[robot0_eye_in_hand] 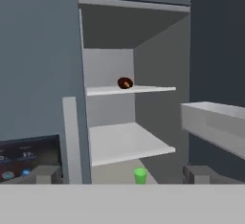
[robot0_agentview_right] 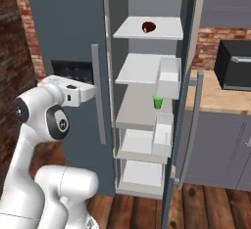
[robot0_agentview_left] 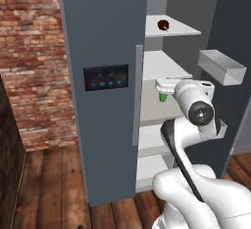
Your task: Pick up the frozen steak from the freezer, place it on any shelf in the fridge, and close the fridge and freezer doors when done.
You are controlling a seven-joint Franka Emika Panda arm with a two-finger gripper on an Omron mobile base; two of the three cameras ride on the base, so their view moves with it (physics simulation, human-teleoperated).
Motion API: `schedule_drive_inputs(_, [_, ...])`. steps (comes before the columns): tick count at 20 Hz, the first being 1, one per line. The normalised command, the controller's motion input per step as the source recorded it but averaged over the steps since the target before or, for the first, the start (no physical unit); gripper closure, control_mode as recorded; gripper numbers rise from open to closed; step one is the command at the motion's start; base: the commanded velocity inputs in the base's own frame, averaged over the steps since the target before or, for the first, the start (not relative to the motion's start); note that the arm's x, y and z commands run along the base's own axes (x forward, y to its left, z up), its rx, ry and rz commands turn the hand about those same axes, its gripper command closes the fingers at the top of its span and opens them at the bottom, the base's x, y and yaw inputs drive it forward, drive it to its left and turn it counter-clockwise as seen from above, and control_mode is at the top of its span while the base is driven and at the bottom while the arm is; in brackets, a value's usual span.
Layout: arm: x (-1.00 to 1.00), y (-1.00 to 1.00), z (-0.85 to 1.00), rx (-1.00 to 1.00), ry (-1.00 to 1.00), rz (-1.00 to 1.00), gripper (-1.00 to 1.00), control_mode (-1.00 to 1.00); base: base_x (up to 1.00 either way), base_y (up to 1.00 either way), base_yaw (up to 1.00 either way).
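The frozen steak (robot0_agentview_left: 163,25) (robot0_agentview_right: 148,27) (robot0_eye_in_hand: 125,83), a dark red-brown lump, lies on the upper pale shelf (robot0_agentview_right: 166,30) of the open right-hand column, the fridge. Its door (robot0_agentview_left: 230,22) stands swung out to the right and carries white bins (robot0_agentview_left: 221,65) (robot0_eye_in_hand: 215,122). The left door (robot0_agentview_left: 103,27) (robot0_eye_in_hand: 33,50), with the black lit panel (robot0_agentview_left: 106,77), is shut over the freezer. My gripper (robot0_eye_in_hand: 123,174) is open and empty. It sits in front of the opening, below and well short of the steak, and its white hand (robot0_agentview_left: 166,83) (robot0_agentview_right: 78,92) is well above the middle shelf.
A small green cup (robot0_agentview_left: 163,96) (robot0_agentview_right: 157,102) (robot0_eye_in_hand: 139,175) stands on the middle shelf ahead of and below the hand. A brick wall (robot0_agentview_left: 29,52) is on the left. A wooden counter (robot0_agentview_right: 220,98) with a black microwave (robot0_agentview_right: 235,64) lies right of the open door.
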Motion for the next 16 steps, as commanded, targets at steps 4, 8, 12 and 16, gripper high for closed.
schedule_drive_inputs(4, [-1.0, -0.02, 0.69, 0.0, 0.12, 0.0, -1.0, -1.0, 0.0, 0.0, 0.0])
schedule_drive_inputs(8, [-1.0, 0.0, 0.51, 0.0, 0.12, 0.0, -1.0, -1.0, 0.0, 0.0, 0.0])
schedule_drive_inputs(12, [-0.68, -0.02, 0.04, 0.0, 0.05, 0.02, -1.0, -1.0, 0.0, 0.0, 0.0])
schedule_drive_inputs(16, [0.0, 0.0, 0.0, 0.0, 0.0, 0.0, -1.0, -1.0, 0.0, 0.0, 0.0])
